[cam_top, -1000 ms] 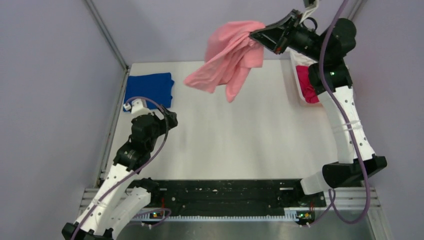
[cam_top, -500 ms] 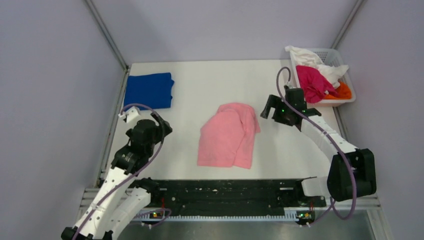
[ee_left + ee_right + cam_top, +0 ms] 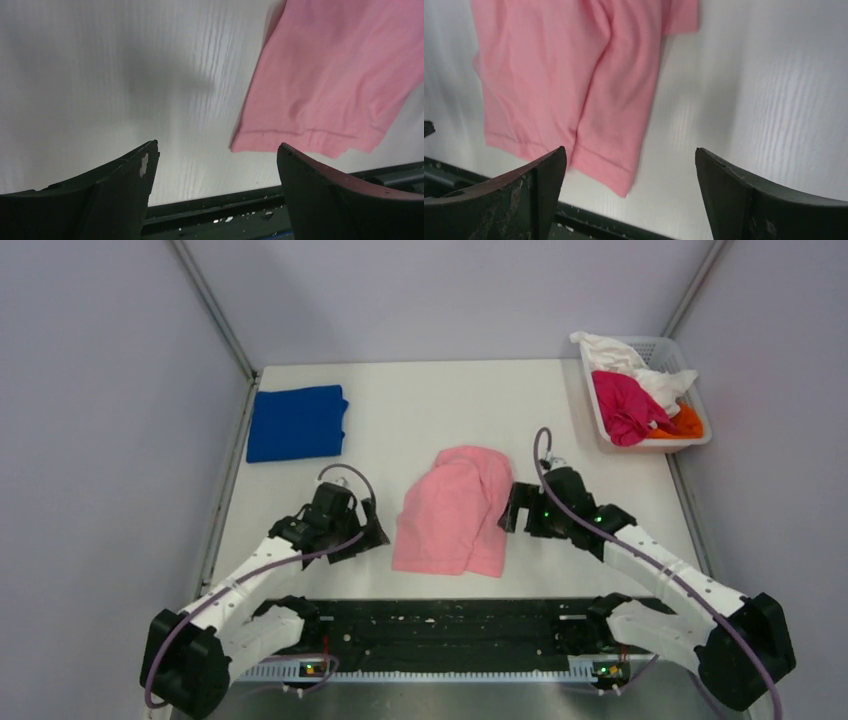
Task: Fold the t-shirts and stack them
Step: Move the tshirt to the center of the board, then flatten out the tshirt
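The pink tee (image 3: 455, 510) lies rumpled at the middle of the surface (image 3: 430, 410). The left hand (image 3: 372, 528) is open and empty just to its left. The right hand (image 3: 510, 510) is open and empty just to its right. The blue tee (image 3: 297, 422) lies folded far left.

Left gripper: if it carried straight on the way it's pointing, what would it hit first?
The left gripper would probably meet bare table first, just beside the hem of the pink t-shirt, though depth is unclear.

five t-shirts (image 3: 455, 510), one basket (image 3: 668, 343), two claws (image 3: 371, 532) (image 3: 511, 512)
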Action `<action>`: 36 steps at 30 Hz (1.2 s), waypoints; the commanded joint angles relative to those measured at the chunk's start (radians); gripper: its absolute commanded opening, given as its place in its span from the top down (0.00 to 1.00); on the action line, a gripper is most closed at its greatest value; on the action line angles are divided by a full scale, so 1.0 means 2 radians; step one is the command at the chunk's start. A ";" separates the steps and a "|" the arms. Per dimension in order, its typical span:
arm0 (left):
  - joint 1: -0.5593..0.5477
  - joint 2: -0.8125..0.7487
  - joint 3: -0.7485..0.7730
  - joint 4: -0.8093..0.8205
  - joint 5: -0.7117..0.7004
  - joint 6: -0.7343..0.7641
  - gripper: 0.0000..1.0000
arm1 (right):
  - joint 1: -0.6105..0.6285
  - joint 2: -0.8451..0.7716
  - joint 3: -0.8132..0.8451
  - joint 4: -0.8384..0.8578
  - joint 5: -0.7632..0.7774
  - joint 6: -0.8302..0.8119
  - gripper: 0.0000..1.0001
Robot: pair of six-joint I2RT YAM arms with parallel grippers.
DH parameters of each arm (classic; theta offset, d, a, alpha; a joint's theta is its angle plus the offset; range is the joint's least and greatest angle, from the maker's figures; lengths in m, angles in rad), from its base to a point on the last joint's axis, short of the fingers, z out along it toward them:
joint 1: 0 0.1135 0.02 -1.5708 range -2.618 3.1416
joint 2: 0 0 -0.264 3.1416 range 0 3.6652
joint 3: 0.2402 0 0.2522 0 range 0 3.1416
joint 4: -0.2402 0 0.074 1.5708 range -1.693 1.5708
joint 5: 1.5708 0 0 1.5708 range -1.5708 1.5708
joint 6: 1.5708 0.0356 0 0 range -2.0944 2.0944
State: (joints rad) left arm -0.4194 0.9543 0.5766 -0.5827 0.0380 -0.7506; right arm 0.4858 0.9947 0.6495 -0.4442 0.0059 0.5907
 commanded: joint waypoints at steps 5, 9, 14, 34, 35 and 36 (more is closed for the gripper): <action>-0.085 0.076 -0.011 0.067 0.053 -0.009 0.14 | 0.134 -0.009 -0.024 -0.071 0.058 0.080 0.03; -0.141 0.149 0.017 0.064 -0.001 -0.020 0.21 | 0.136 -0.032 -0.043 -0.068 0.069 0.102 0.02; -0.176 0.232 0.062 0.052 -0.074 -0.040 0.36 | 0.136 -0.068 -0.071 -0.058 0.068 0.117 0.01; -0.229 0.082 0.178 0.007 -0.137 -0.025 1.00 | 0.164 0.027 -0.114 0.132 -0.027 0.089 0.18; -0.229 0.082 0.186 0.005 -0.144 -0.026 1.00 | 0.165 0.040 -0.117 0.145 -0.033 0.092 0.21; -0.229 0.081 0.194 0.005 -0.148 -0.027 1.00 | 0.166 0.052 -0.119 0.154 -0.032 0.094 0.22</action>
State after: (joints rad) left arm -0.8768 1.1233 0.9028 -0.6079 -0.1940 -0.8131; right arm 0.8024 1.0195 0.4438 -0.3271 0.0219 0.7795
